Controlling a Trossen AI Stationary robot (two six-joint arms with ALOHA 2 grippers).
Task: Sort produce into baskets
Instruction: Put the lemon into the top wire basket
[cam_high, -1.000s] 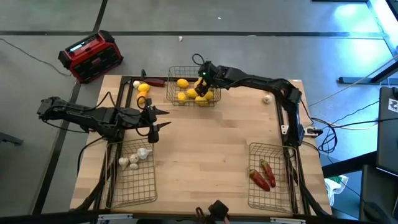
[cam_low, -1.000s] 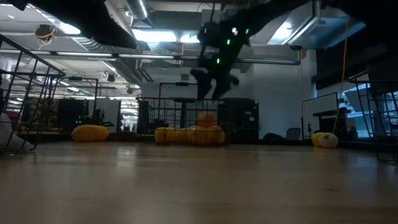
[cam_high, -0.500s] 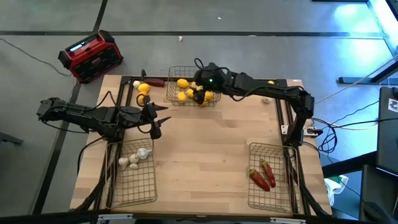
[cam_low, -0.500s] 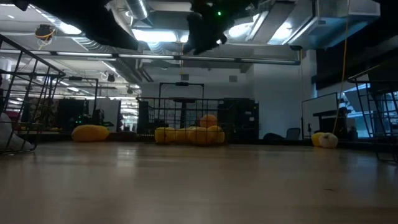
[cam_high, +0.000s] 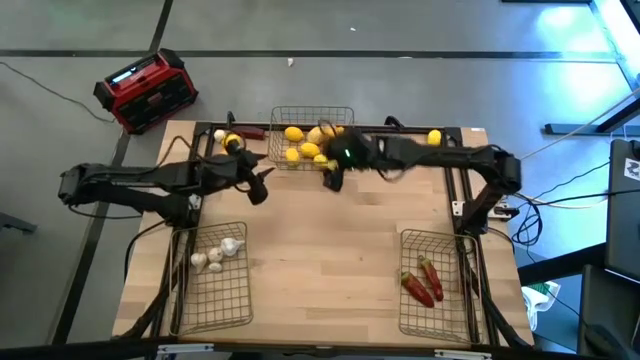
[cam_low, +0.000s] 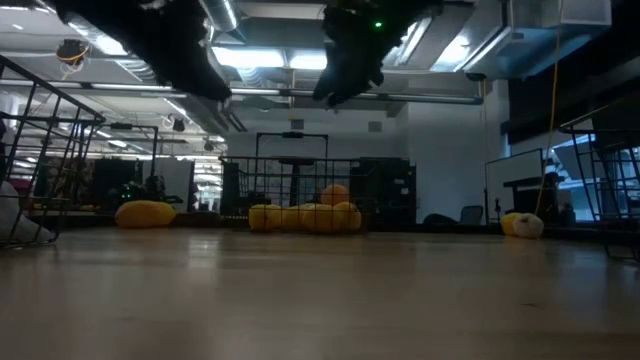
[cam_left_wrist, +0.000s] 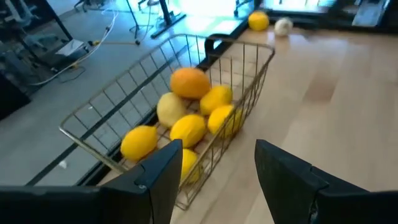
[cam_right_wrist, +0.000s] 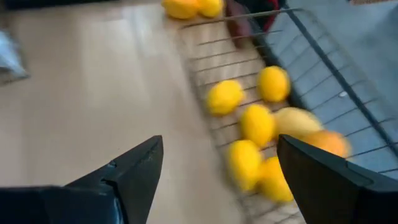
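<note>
The far wire basket (cam_high: 311, 140) holds several yellow fruits and an orange one (cam_left_wrist: 189, 82). It also shows in the right wrist view (cam_right_wrist: 273, 118). My right gripper (cam_high: 332, 180) is open and empty, raised just near of that basket. My left gripper (cam_high: 258, 187) is open and empty, raised to the basket's left and pointing toward it (cam_left_wrist: 214, 168). The near left basket (cam_high: 213, 278) holds garlic bulbs (cam_high: 215, 254). The near right basket (cam_high: 436, 284) holds dark red chilis (cam_high: 422, 282). Loose yellow fruits (cam_high: 231, 143) lie at the far left. One more (cam_high: 434, 137) lies at the far right beside a garlic bulb (cam_left_wrist: 283, 26).
A red-and-black box (cam_high: 146, 90) stands on the floor beyond the table's far left corner. Bare wood (cam_high: 330, 250) lies between the two near baskets. In the low view both arms hang high above the table (cam_low: 350, 60).
My right gripper has risen out of the far basket and drawn back toward the near edge, empty; the fruits stay in the basket. My left gripper has gone toward the far edge and the far basket.
</note>
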